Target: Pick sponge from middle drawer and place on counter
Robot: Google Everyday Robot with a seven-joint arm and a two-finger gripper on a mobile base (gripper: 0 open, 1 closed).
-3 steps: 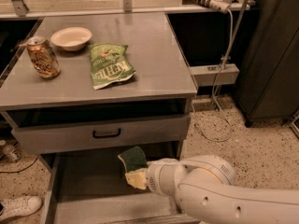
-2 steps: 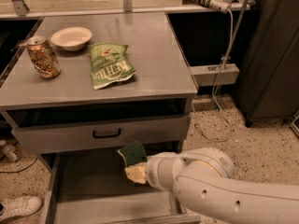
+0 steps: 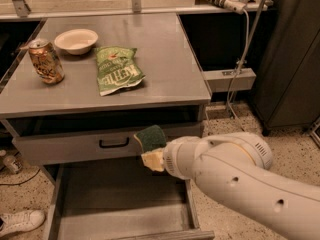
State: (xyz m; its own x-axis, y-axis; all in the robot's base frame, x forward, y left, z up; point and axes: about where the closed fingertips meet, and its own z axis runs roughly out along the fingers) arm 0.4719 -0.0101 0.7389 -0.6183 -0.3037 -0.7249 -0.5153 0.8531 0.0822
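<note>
Tool [image 3: 150,153] has lifted sponge [image 3: 151,136] higher above middle drawer [image 3: 120,196].

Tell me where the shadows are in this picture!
Camera view: a deep shadow fills the gap under the counter, above the drawer front; the middle drawer floor is dim; the counter is evenly lit; the gripper, holding the sponge over that drawer, looks bright.
</note>
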